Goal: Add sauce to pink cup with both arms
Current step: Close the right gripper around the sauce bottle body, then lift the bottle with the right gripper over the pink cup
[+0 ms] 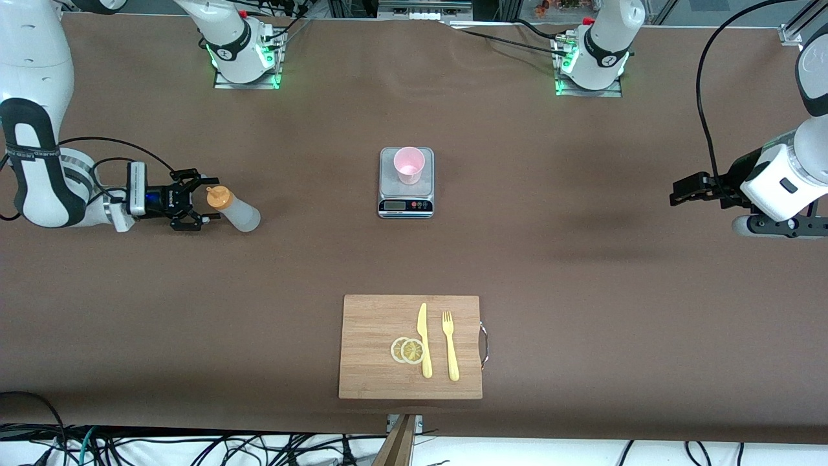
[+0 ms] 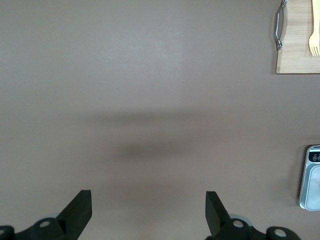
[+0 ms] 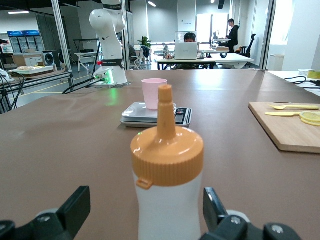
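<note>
The sauce bottle (image 1: pixel 236 211) stands upright on the table toward the right arm's end, its orange nozzle cap (image 3: pixel 166 145) up. My right gripper (image 1: pixel 206 202) is level with it and open, a finger on either side of the bottle's body (image 3: pixel 169 212) without touching it. The pink cup (image 1: pixel 409 165) stands upright on the grey scale (image 1: pixel 405 194) at the table's middle and also shows in the right wrist view (image 3: pixel 153 93). My left gripper (image 1: pixel 676 194) is open and empty (image 2: pixel 148 210) over bare table toward the left arm's end.
A wooden cutting board (image 1: pixel 375 349) lies nearer the front camera than the scale, with a yellow knife (image 1: pixel 424 340), a yellow fork (image 1: pixel 450 346) and two lemon slices (image 1: pixel 407 350) on it. The scale's edge (image 2: pixel 312 180) shows in the left wrist view.
</note>
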### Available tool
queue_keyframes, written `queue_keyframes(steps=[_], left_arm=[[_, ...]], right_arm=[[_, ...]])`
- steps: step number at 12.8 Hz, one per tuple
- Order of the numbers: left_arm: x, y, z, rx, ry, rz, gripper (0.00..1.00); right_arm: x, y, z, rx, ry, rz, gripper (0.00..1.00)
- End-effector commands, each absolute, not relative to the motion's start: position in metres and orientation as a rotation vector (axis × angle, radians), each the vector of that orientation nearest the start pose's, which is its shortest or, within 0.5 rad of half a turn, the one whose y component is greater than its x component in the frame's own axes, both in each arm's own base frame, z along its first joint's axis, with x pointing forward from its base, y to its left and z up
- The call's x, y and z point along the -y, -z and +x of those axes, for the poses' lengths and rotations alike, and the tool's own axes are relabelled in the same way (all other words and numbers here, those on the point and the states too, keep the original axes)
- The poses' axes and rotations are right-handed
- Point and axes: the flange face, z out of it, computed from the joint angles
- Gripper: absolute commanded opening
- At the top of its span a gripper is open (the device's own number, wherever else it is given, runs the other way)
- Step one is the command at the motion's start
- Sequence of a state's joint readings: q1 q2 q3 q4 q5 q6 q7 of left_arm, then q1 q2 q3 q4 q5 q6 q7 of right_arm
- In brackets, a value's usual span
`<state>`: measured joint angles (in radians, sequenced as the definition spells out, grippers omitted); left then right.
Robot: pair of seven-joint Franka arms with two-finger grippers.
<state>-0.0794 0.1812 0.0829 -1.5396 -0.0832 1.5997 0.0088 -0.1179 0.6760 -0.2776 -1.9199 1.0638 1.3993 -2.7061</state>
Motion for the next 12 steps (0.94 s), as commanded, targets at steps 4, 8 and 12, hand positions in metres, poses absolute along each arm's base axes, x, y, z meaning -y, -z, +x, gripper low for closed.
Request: queue_keyframes(steps=[4, 8, 12], left_arm=[[0.009, -0.54, 0.605, -0.035, -0.196, -3.199, 1.0], [0.008, -0.54, 0.605, -0.033, -0.196, -3.201, 1.0], [0.008, -0.54, 0.605, -0.033, -0.196, -3.201, 1.0]], right_arm=[[0.081, -0.12, 0.522, 1.425, 1.001, -1.208, 0.98], [0.069, -0.118, 0.532, 1.435, 0.985, -1.195, 0.25], [0.031, -0.155, 0.564, 1.389, 0.821, -1.2, 0.09]])
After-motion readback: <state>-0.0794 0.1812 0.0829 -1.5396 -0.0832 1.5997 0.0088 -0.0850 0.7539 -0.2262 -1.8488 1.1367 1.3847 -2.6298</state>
